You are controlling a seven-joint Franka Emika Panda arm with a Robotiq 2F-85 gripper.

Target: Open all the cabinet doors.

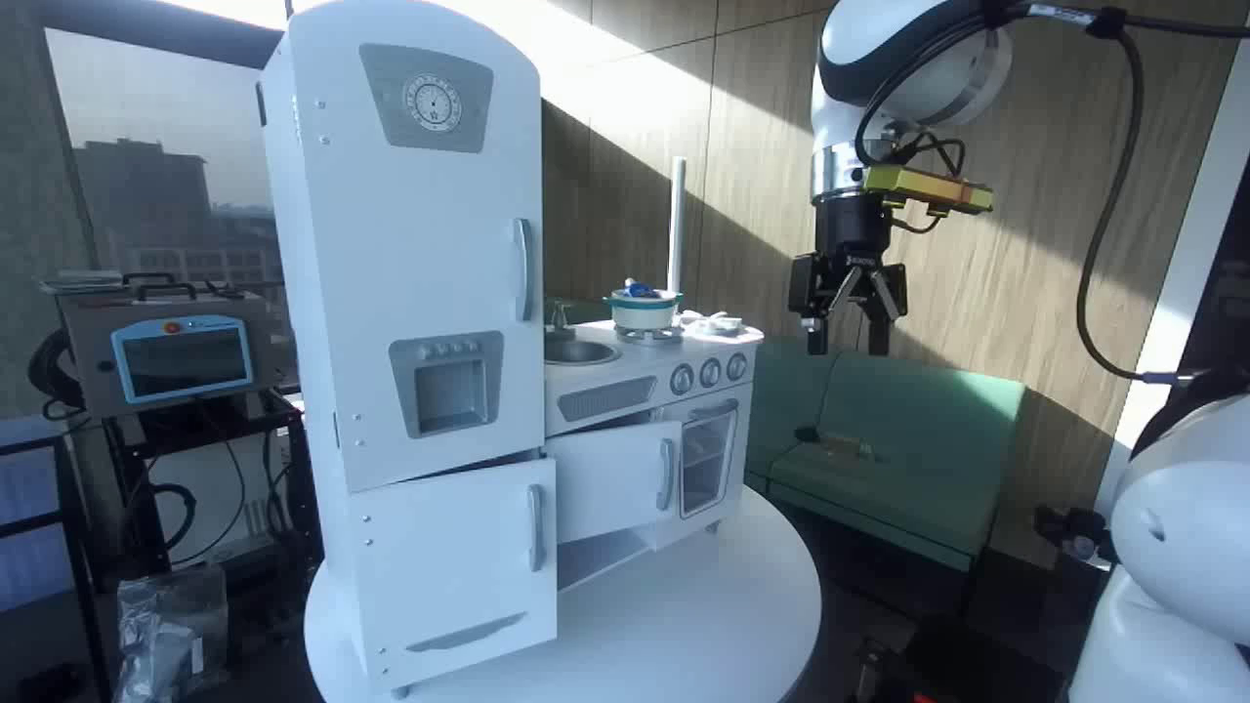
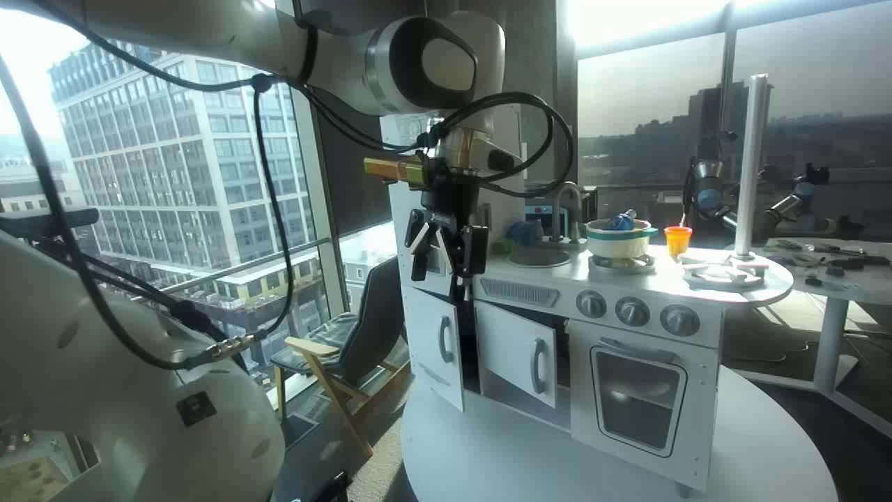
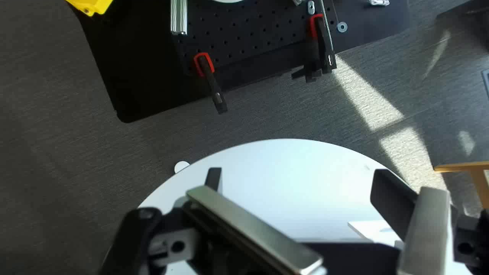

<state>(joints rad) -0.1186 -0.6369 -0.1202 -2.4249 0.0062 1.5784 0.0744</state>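
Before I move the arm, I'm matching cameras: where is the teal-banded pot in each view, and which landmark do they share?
In an exterior view, the pot is just right of centre, right of the sink.
In an exterior view, the pot is right of centre, near mid-height, left of the orange cup.
Wrist view: not in the picture.
Shared landmark: the round white table, whose curved edge shows in all three views.

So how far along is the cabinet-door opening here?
Looks done, or at least begun: the lower fridge door and under-sink door stand ajar. In hand: nothing; the gripper hangs open and empty. Left, if they count: the upper fridge door and oven door, both apparently shut.
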